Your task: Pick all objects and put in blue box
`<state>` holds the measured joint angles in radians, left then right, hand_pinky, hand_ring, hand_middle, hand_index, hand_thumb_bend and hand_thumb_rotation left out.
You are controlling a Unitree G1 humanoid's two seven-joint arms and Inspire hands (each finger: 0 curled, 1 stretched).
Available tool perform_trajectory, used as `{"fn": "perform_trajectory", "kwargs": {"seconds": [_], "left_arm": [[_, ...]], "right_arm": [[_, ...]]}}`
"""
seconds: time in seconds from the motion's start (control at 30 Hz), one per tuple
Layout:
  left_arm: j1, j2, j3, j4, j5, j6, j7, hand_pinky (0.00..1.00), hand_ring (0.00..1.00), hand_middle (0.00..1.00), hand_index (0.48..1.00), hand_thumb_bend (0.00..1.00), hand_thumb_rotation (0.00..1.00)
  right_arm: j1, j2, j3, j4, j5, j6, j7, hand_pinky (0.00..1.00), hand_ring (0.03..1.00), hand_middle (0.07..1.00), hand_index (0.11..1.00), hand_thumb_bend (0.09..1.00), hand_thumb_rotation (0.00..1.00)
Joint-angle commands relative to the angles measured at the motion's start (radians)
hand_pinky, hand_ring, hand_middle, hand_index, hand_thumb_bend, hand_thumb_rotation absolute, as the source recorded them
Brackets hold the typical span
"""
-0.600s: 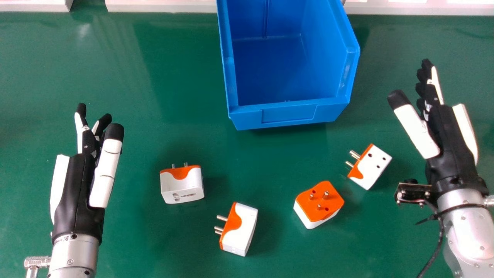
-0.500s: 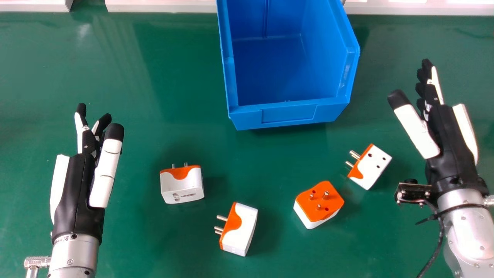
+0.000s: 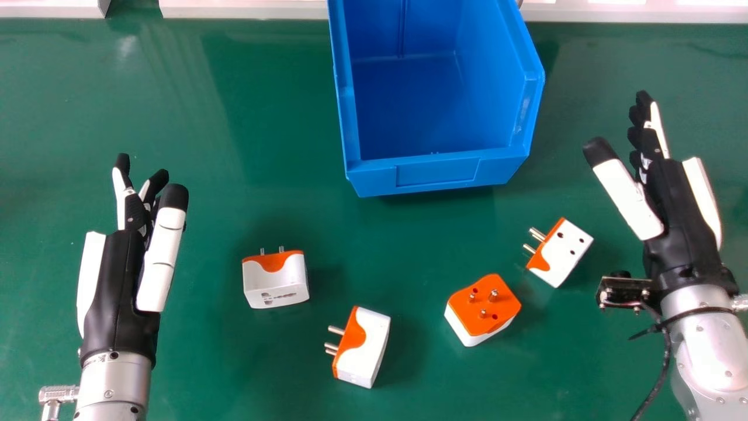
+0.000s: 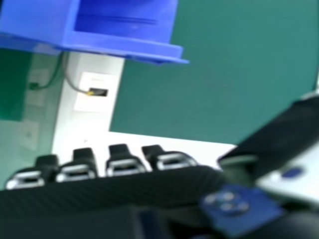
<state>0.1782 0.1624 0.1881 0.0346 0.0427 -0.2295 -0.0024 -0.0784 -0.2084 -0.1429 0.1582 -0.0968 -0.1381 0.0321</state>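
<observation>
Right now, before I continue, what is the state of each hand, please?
Left hand: open, holding nothing.
Right hand: open, holding nothing.

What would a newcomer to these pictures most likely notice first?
Probably the big blue box at the head view's top centre. Next, four orange-and-white plug adapters scattered across the green table nearer the robot, between its open left hand and open right hand.
</observation>
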Motion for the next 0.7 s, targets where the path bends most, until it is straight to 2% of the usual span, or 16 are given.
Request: {"fn": "perform_trajectory", "kwargs": {"seconds": [0.0,0.1,0.33,0.53,0.67], "left_arm": [[-0.014,-0.005,-0.005,0.004,0.003,-0.016,0.008,0.86,0.93,0.95,0.982,0.73,1.00],[-0.018,-0.011,-0.013,0.008,-0.001,-0.018,0.010,0.87,0.93,0.96,0.983,0.73,1.00],[-0.028,-0.026,-0.021,0.017,-0.001,-0.021,0.016,0.88,0.94,0.96,0.986,0.70,1.00],[-0.029,-0.027,-0.026,0.023,0.002,-0.027,0.016,0.88,0.94,0.96,0.988,0.72,1.00],[-0.028,-0.025,-0.027,0.024,0.003,-0.029,0.016,0.88,0.94,0.96,0.988,0.72,1.00]], "right_arm": [[0.012,-0.013,0.007,-0.044,-0.026,0.000,-0.022,1.00,1.000,1.000,1.000,0.794,0.83],[0.018,-0.023,0.025,-0.042,-0.091,0.008,-0.056,1.00,1.000,1.000,1.000,0.792,0.82],[0.005,-0.050,0.059,-0.013,-0.224,0.076,-0.121,1.00,1.000,1.000,1.000,0.783,0.77],[0.005,-0.072,0.104,-0.035,-0.339,0.191,-0.149,0.98,1.000,1.000,1.000,0.784,0.74],[0.008,-0.081,0.124,-0.047,-0.380,0.233,-0.150,0.97,1.000,1.000,1.000,0.787,0.74]]}}
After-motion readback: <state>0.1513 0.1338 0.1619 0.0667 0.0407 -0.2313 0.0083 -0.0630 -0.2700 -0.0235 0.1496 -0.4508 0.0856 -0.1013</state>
